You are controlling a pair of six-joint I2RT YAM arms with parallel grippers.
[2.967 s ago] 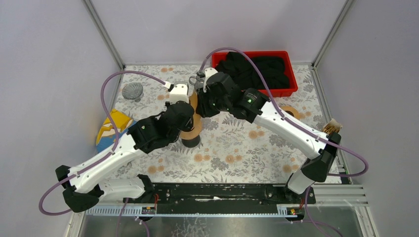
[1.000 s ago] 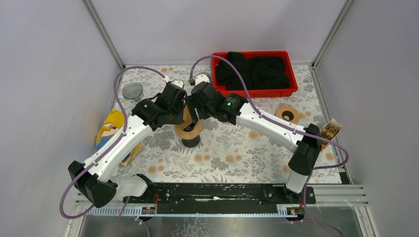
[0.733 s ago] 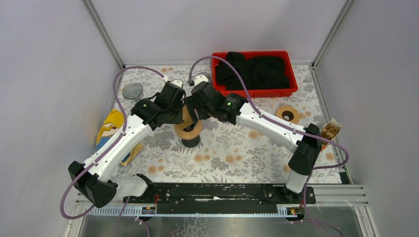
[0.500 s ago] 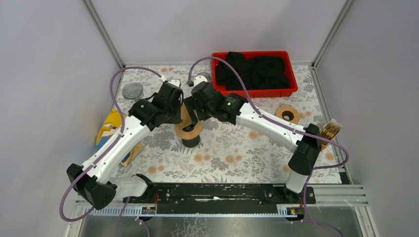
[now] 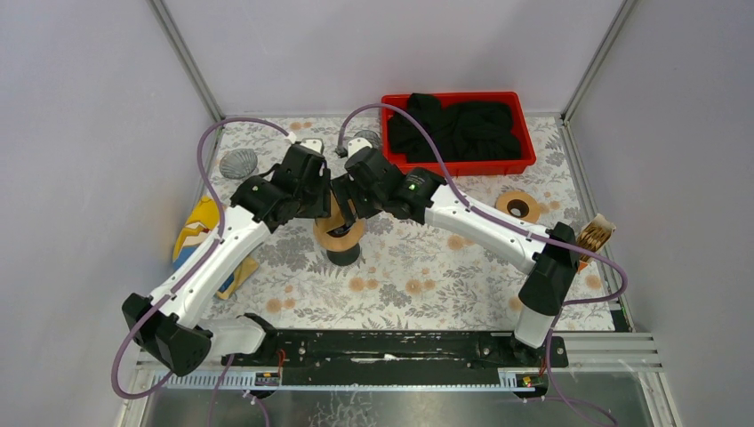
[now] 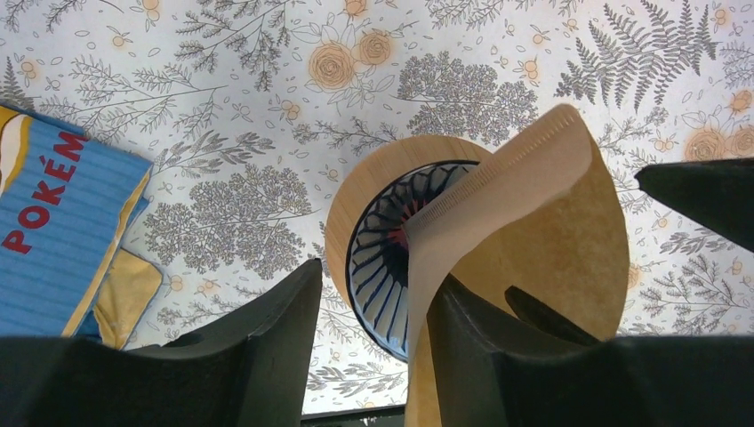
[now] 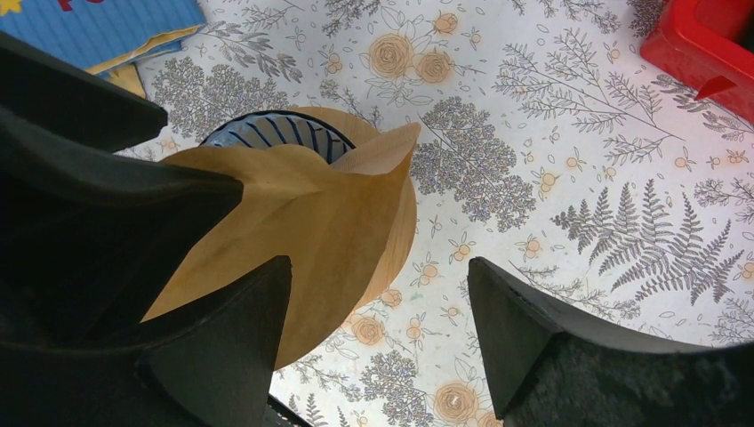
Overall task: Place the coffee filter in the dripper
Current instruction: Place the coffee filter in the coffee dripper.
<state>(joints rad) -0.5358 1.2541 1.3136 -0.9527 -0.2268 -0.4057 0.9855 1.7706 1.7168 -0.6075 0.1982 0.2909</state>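
2 unclenched grippers, left gripper (image 6: pixel 378 294) and right gripper (image 7: pixel 378 267), grasped nothing, so we feared the brown paper cone filter (image 6: pixel 533 231), half-seated in the blue-ribbed wooden-collared dripper (image 6: pixel 378 236), might snag a retreating finger and topple out.

left arm (image 5: pixel 213 267): extended forward, wrist angled inward
left gripper (image 6: pixel 378 285): pointed down, jaws parted
right arm (image 5: pixel 498 227): stretched forward and leftward
right gripper (image 7: pixel 378 276): pointed down, jaws wide apart, just beside left gripper
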